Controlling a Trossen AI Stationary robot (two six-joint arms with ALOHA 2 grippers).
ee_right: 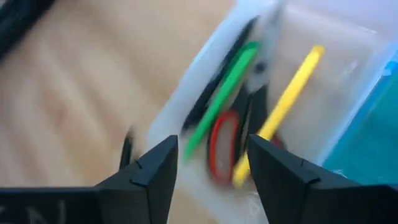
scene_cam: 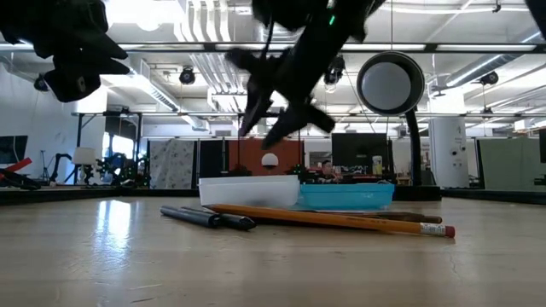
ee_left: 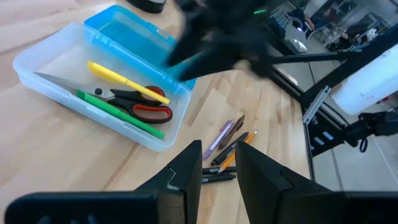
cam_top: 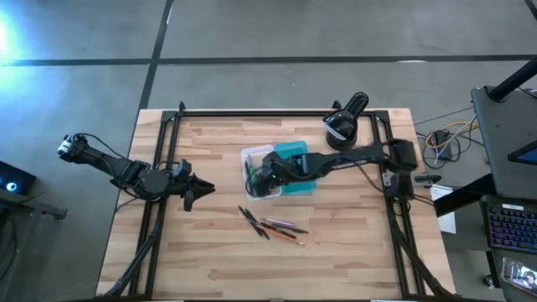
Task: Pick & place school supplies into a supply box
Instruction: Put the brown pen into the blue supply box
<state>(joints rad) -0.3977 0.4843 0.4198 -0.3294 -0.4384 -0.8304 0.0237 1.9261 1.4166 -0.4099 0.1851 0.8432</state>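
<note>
- We see the supply box [cam_top: 252,157] at centre frame on the tabletop [cam_top: 210,252], holding a yellow pencil [ee_left: 124,82], green marker [ee_left: 118,112] and scissors [ee_left: 140,102].
- Above it, the right gripper [ee_right: 211,165] hovers, fingers apart, empty.
- Centre left, the left gripper [ee_left: 219,163] waits, fingers slightly apart.

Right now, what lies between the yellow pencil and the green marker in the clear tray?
The red-handled scissors lie between the yellow pencil and green marker, as the left wrist view shows.
</note>
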